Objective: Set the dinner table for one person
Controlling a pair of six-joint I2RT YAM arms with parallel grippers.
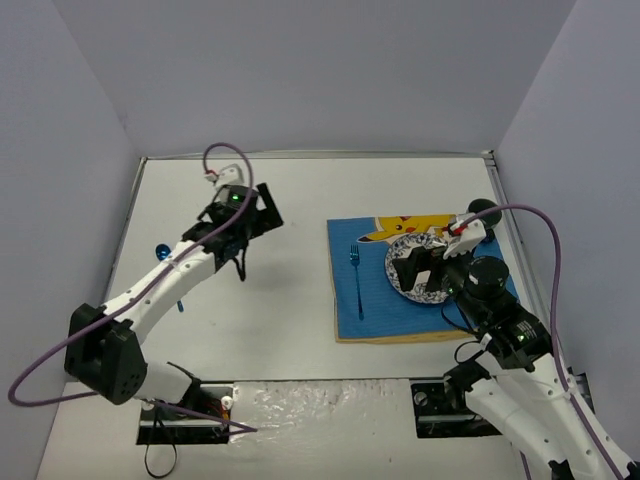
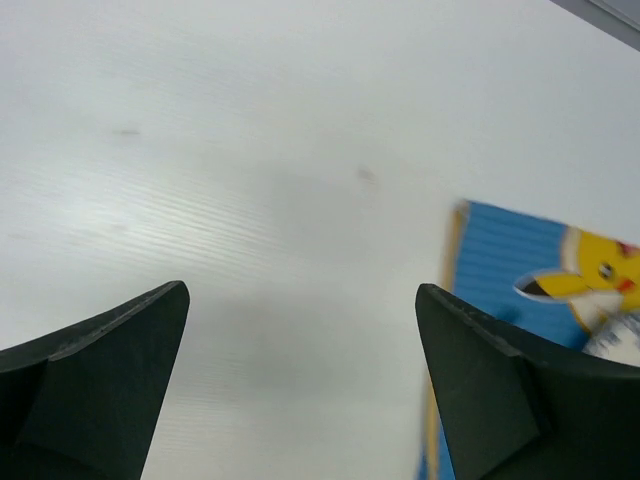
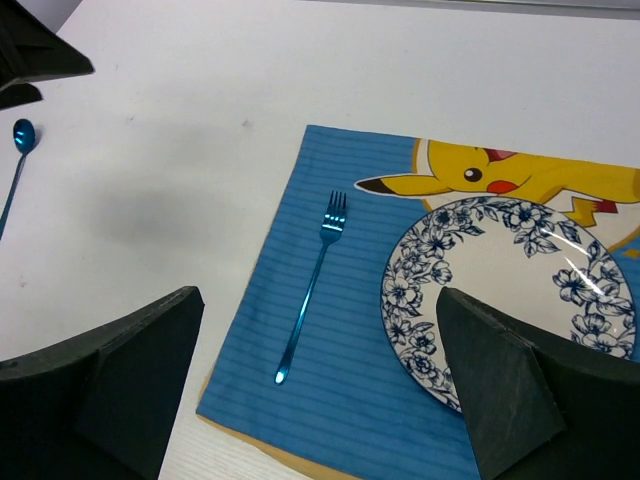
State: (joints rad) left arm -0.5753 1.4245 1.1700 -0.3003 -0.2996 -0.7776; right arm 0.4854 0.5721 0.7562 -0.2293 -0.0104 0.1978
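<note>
The white dinner table [image 1: 280, 310] carries a blue cartoon-printed mat [image 1: 370, 310] at the right. A blue-and-white floral plate [image 3: 500, 290] lies in the middle of the mat, and a blue fork [image 3: 325, 235] lies on its left half, tines away from me. My right gripper [image 1: 420, 268] hovers open and empty over the plate and mat, as its wrist view [image 3: 320, 295] shows. My left gripper [image 1: 262, 212] is open and empty above bare table at the back left; its wrist view [image 2: 302, 290] shows the mat's corner [image 2: 510, 250] to the right.
A blue spoon [image 1: 163, 252] lies near the table's left edge, partly under my left arm, and shows in the right wrist view [image 3: 20, 150]. A dark round object [image 1: 483, 210] sits at the mat's far right. White walls enclose the table on three sides.
</note>
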